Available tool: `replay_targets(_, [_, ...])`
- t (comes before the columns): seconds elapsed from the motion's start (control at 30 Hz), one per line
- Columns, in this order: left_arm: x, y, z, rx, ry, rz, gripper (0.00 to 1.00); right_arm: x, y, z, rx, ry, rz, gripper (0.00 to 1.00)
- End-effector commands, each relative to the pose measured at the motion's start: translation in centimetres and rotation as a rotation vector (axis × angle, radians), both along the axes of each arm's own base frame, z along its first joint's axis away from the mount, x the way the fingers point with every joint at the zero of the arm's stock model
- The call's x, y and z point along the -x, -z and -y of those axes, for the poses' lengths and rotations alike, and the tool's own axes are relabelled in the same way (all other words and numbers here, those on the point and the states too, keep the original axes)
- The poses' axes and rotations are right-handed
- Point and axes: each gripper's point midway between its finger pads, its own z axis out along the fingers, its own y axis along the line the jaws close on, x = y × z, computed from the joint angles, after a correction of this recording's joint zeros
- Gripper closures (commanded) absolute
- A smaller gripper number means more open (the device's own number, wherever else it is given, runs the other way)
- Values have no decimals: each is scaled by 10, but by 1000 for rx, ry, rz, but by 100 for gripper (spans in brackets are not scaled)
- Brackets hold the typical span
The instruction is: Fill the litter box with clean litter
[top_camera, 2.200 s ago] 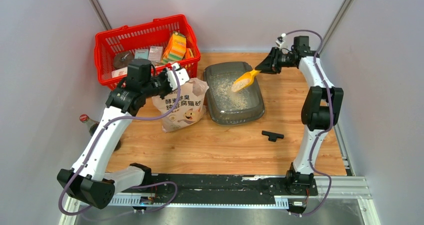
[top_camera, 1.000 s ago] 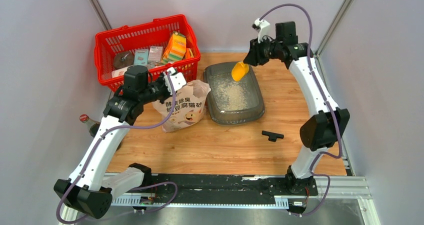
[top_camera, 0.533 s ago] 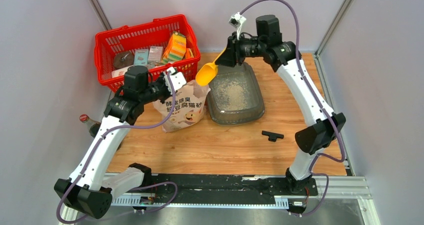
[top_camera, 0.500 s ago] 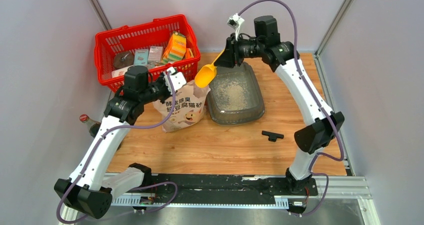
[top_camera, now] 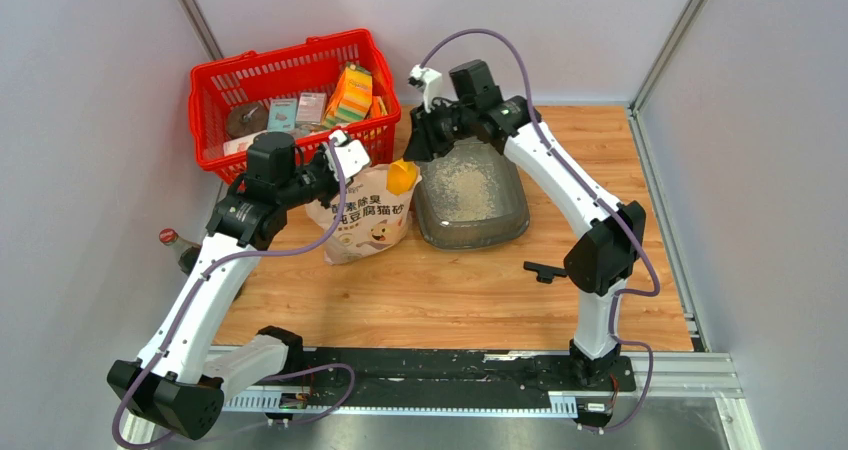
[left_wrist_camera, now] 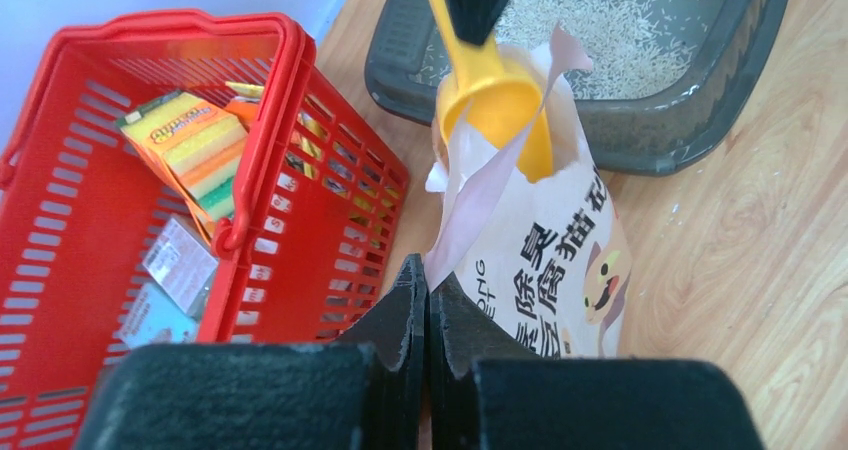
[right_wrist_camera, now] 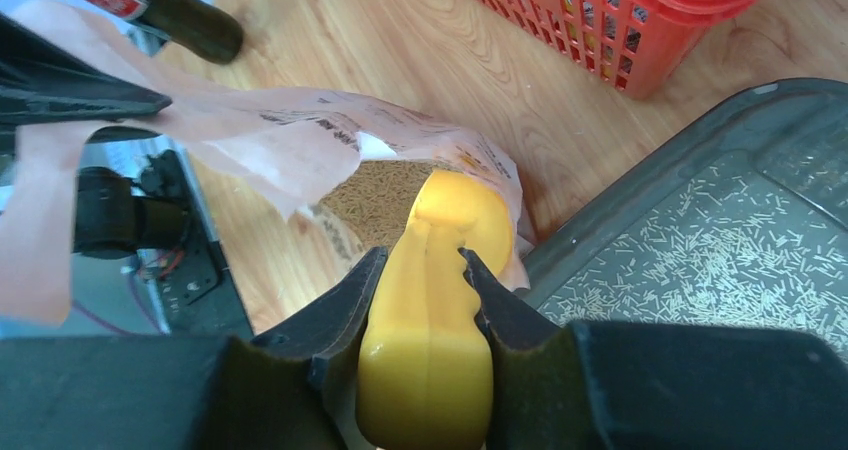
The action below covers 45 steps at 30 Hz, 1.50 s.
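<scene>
You have one litter box (top_camera: 519,211) at far centre, just right of the one paper bag (top_camera: 365,220), with clean litter (top_camera: 462,182) thinly spread inside. Your right gripper (right_wrist_camera: 425,260) clamps one yellow scoop (top_camera: 401,177), its bowl in the bag's mouth. Your left gripper (left_wrist_camera: 425,280) pinches the bag's top flap.

Litter box (left_wrist_camera: 650,135): dark grey plastic, see-through, smooth & a bit shiny. Clean litter (left_wrist_camera: 620,40) in it: pale, dry, rough little bits, matt. Scoop (left_wrist_camera: 495,100): yellow plastic, smooth, v. shiny. Bag (left_wrist_camera: 560,270): thin paper, matt, crinkly at the top, w/ print on the front. Basket (left_wrist_camera: 320,240): red plastic w/ holes all over, hard & glossy. Table (left_wrist_camera: 740,230): light wood w/ wavy lines, smooth, soft shine. Bottle (right_wrist_camera: 160,5): dark glass, shiny, w/ a red label. Left gripper (left_wrist_camera: 427,270) & right gripper (right_wrist_camera: 420,260): black, hard, matt, looks like plastic. Rail (top_camera: 660,375) at the near edge: bare grey metal.
</scene>
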Motion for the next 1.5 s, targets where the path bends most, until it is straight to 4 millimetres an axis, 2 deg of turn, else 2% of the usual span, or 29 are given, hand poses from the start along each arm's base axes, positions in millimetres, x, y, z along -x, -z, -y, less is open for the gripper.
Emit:
replay_targets(0.0, [3, -53, 15, 165, 23, 111, 100, -32, 12, -7, 150, 190, 188, 100])
replay_targets(0.2, [0, -64, 19, 219, 14, 115, 100, -29, 42, -22, 243, 247, 190, 100])
replay_targets(0.23, [0, -66, 19, 219, 15, 119, 100, -27, 55, -22, 269, 244, 174, 100])
replay_targets(0.3, [2, -66, 18, 218, 19, 124, 100, -22, 68, -24, 297, 239, 164, 100])
replay_targets(0.43, [4, -66, 19, 218, 30, 133, 100, -17, 108, -17, 368, 241, 98, 100])
replay_targets(0.47, [5, -66, 19, 224, 29, 129, 100, -12, 122, -14, 384, 253, 54, 100])
replay_targets(0.53, [6, -67, 20, 229, 37, 133, 100, -7, 136, -12, 395, 249, 9, 100])
replay_targets(0.6, [5, -67, 21, 237, 37, 132, 100, 8, 149, -20, 360, 211, -85, 100])
replay_targets(0.7, [5, -67, 22, 247, 37, 130, 100, 27, 156, -32, 294, 167, -202, 100])
replay_targets(0.77, [4, -68, 22, 247, 37, 130, 100, 34, 156, -38, 260, 146, -244, 100])
replay_targets(0.83, [2, -67, 22, 240, 36, 134, 100, 31, 148, -43, 230, 148, -238, 100])
replay_targets(0.97, [-3, -64, 23, 227, 33, 134, 100, 34, 125, -60, 120, 78, -269, 100])
replay_targets(1.03, [-5, -65, 23, 226, 35, 137, 100, 31, 121, -63, 108, 83, -268, 100])
replay_targets(1.17, [-8, -65, 24, 213, 38, 137, 100, 42, 119, -69, 61, 19, -332, 100])
replay_targets(1.23, [-9, -68, 23, 201, 41, 146, 100, 40, 117, -70, 28, 12, -365, 100])
replay_targets(1.37, [-11, -67, 23, 182, 44, 149, 100, 42, 101, -73, -88, -33, -495, 100])
replay_targets(1.47, [-13, -67, 23, 180, 42, 153, 100, 37, 89, -75, -166, -39, -553, 100])
